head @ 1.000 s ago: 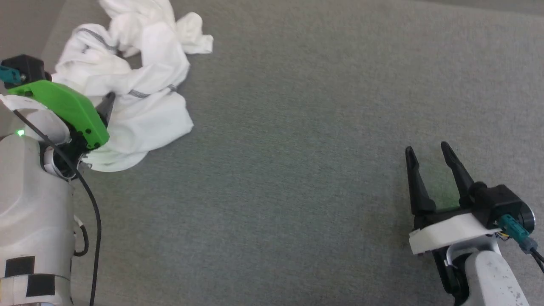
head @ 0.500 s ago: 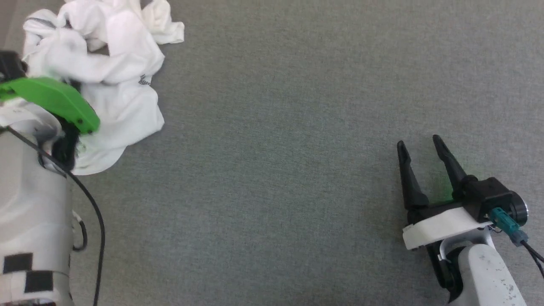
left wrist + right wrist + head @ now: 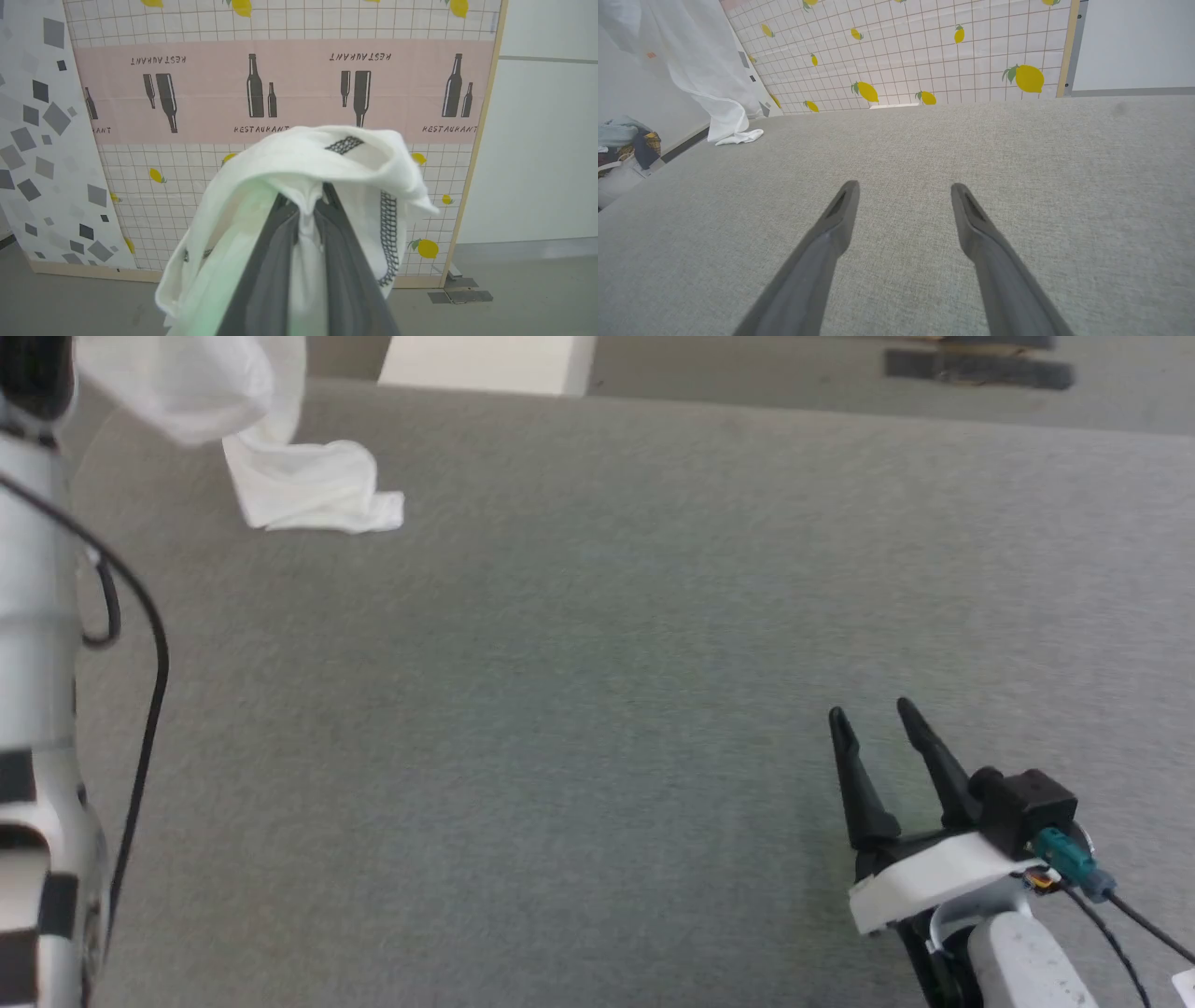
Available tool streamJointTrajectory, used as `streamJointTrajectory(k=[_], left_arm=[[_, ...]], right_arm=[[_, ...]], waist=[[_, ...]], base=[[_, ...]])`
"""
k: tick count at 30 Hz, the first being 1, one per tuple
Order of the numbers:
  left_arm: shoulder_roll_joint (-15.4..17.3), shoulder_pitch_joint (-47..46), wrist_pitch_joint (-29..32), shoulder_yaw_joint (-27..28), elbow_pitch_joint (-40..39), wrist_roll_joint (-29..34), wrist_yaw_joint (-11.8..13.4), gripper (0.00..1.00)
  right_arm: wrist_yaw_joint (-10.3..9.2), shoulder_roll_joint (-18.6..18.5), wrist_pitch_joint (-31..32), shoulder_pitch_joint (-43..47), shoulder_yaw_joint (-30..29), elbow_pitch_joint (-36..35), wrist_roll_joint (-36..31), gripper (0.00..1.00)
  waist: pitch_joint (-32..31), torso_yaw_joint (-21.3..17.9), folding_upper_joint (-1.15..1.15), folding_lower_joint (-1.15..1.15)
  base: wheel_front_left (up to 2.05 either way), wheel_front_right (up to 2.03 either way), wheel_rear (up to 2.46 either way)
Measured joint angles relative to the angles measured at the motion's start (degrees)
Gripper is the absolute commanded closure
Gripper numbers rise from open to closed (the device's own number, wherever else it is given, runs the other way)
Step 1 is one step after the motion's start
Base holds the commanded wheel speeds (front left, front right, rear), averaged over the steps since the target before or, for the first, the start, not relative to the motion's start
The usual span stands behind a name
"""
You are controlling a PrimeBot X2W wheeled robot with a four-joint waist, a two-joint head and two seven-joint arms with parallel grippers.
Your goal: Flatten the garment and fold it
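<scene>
Cloth, grey and finely woven, covers the broad flat work surface point(image 3: 597, 663), which runs away from the robot to a far edge. Beyond that edge, in the left wrist view, stands a tall printed panel point(image 3: 289, 84) with a white grid, yellow lemons and a pink band of dark bottles and the word RESTAURANT.

The large white shirt of thin fabric point(image 3: 280, 485) hangs at the far left of the surface. Its upper part is raised off the cloth. Its lower end rests bunched on the surface near the far left corner, as the right wrist view point(image 3: 705, 70) also shows.

The pale left forearm point(image 3: 28, 616), with a black cable looping beside it, rises along the left edge of the head view. The left gripper point(image 3: 306, 198) is nearly closed, its two dark fingers pinching a fold of the shirt that drapes over their tips and down both sides.

The right gripper point(image 3: 871, 711) sits low at the near right, well apart from the shirt, its fingers spread wide with nothing between them.

A line of dark grey zigzag stitching point(image 3: 387, 233) runs down the fold just right of the left fingers.
</scene>
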Motion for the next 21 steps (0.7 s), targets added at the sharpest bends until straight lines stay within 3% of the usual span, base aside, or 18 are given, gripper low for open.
streamJointTrajectory(k=[7, 10, 16, 21], left_arm=[[-1.7, -7.8, 2.2, -5.6, 0.0, -0.4, 0.0, 1.00], [-4.6, -7.1, 1.8, -6.2, 1.1, -2.7, 0.0, 1.00], [-13.2, 5.9, 0.4, -13.0, 3.9, -4.4, 0.0, 1.00], [-16.5, 20.4, 3.1, -22.5, 7.0, -7.4, 0.0, 1.00]], right_arm=[[0.00, 0.0, -0.3, 1.4, -0.5, 0.6, 1.6, 0.00], [0.00, 0.0, -0.3, 2.8, -1.5, 0.5, 1.6, 0.00], [0.00, -0.1, -0.3, 5.8, -3.5, 0.6, 1.4, 0.00], [0.00, -0.1, -0.4, 6.5, -3.7, 0.5, 1.4, 0.00]], waist=[[-3.5, -5.8, 0.00, 0.00], [-4.6, -8.0, 0.00, 0.00], [-7.4, -9.9, 0.00, 0.00], [-8.3, -10.2, 0.00, 0.00]], base=[[0.00, 0.00, 0.00], [0.00, 0.00, 0.00], [0.00, 0.00, 0.00], [0.00, 0.00, 0.00]])
